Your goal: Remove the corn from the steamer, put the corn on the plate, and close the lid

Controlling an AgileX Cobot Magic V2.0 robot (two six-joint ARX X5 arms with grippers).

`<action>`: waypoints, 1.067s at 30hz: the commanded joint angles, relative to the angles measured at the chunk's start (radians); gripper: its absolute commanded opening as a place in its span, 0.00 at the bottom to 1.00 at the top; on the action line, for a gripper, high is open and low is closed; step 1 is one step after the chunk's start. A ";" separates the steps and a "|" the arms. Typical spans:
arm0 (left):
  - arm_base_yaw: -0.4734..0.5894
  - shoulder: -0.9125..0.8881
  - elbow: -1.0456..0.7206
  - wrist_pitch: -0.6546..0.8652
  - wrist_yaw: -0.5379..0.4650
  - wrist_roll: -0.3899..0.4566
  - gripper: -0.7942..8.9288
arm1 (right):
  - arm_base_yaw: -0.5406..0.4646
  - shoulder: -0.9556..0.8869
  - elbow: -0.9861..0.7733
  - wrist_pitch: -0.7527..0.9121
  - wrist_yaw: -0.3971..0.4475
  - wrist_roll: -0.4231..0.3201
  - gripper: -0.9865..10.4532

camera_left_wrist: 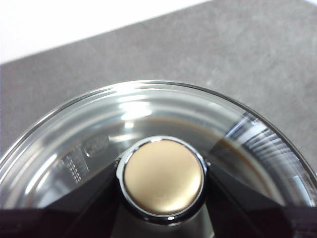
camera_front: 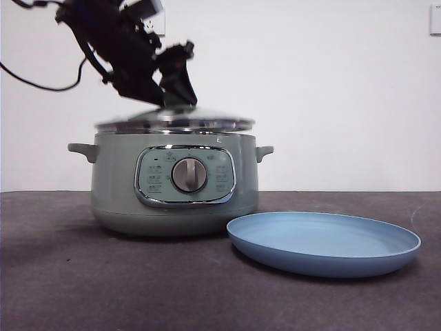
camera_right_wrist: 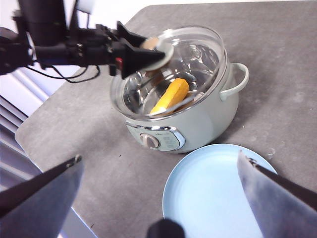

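Left gripper (camera_right_wrist: 143, 52) fingers pinching lid (camera_front: 176, 121) knob over steamer (camera_front: 172, 186) | corn (camera_right_wrist: 170, 95) inside | right gripper (camera_right_wrist: 158, 198) fingers spread above plate (camera_front: 386, 252)

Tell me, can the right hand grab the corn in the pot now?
Probably not yet. The lid covers the steamer with the corn under the glass. The left hand grips its knob, and the right hand waits open above the plate.

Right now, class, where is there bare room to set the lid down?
Bare table lies left of the steamer and in front of it. The plate fills the right front. The left gripper grips the lid at its knob over the corn; the right gripper hangs open.
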 commanded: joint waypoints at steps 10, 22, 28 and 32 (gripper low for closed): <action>0.003 -0.275 0.011 -0.071 0.010 -0.003 0.07 | 0.020 0.034 0.004 0.021 0.002 0.011 0.61; 0.003 -0.645 0.011 -0.382 0.003 -0.003 0.07 | 0.259 0.221 0.027 0.282 0.165 0.177 0.61; 0.003 -0.795 0.011 -0.522 -0.048 -0.003 0.07 | 0.392 0.427 0.180 0.282 0.272 0.184 0.61; 0.003 -0.861 0.011 -0.580 -0.047 -0.026 0.07 | 0.460 0.583 0.342 0.247 0.371 0.182 0.61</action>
